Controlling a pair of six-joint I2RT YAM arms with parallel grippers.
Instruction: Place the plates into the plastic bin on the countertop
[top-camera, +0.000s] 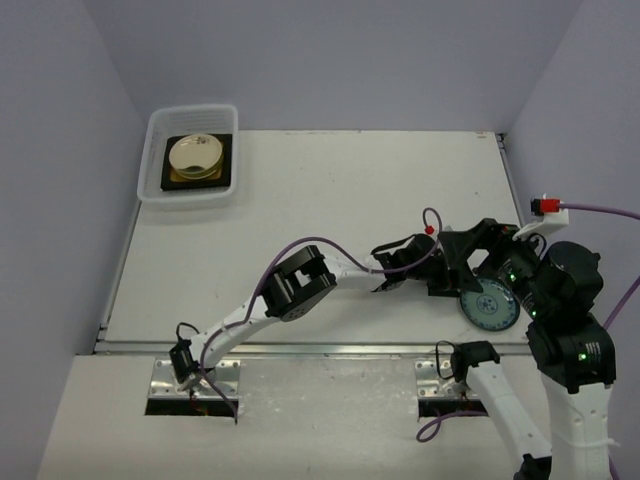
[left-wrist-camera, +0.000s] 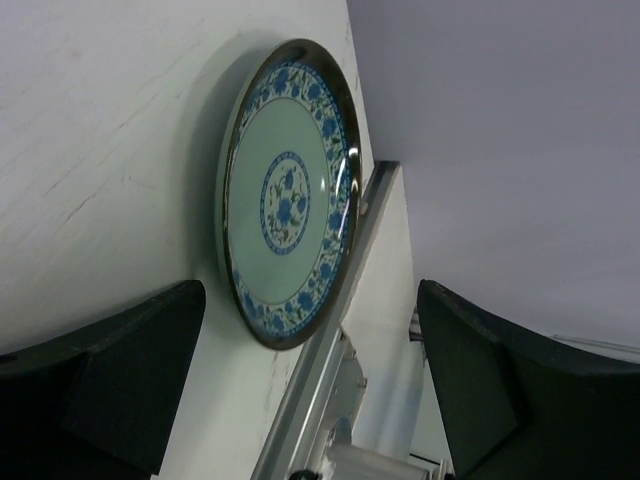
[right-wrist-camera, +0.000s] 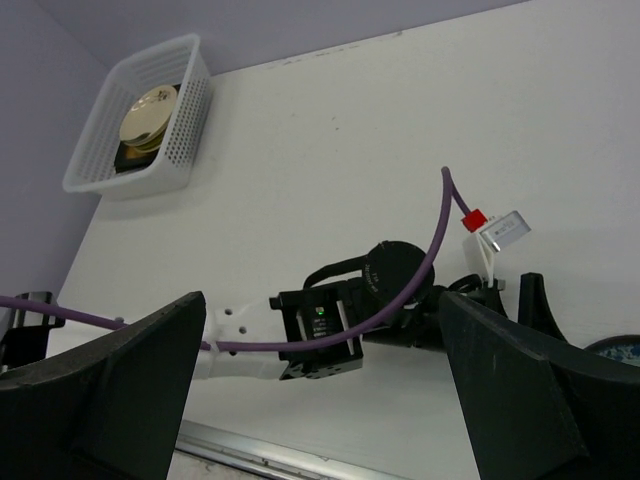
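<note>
A blue-patterned round plate (top-camera: 490, 305) lies flat on the countertop (top-camera: 330, 190) near its front right edge. My left gripper (top-camera: 462, 285) is open just left of it. In the left wrist view the plate (left-wrist-camera: 288, 195) lies ahead of the open gripper (left-wrist-camera: 310, 400), untouched. My right gripper (top-camera: 487, 243) hovers above that spot, open and empty (right-wrist-camera: 320, 400). The plastic bin (top-camera: 150, 185) stands at the far left corner. It holds a dark square plate (top-camera: 225, 165) with a cream-yellow round plate (top-camera: 196, 153) on top. The other plates are out of view.
The metal rail (top-camera: 300, 348) runs along the front edge, right beside the blue plate (left-wrist-camera: 320, 380). The left arm (right-wrist-camera: 330, 325) and its purple cable (right-wrist-camera: 420, 270) stretch across the table under the right wrist. The bin (right-wrist-camera: 95, 170) shows far off. Grey walls enclose the table.
</note>
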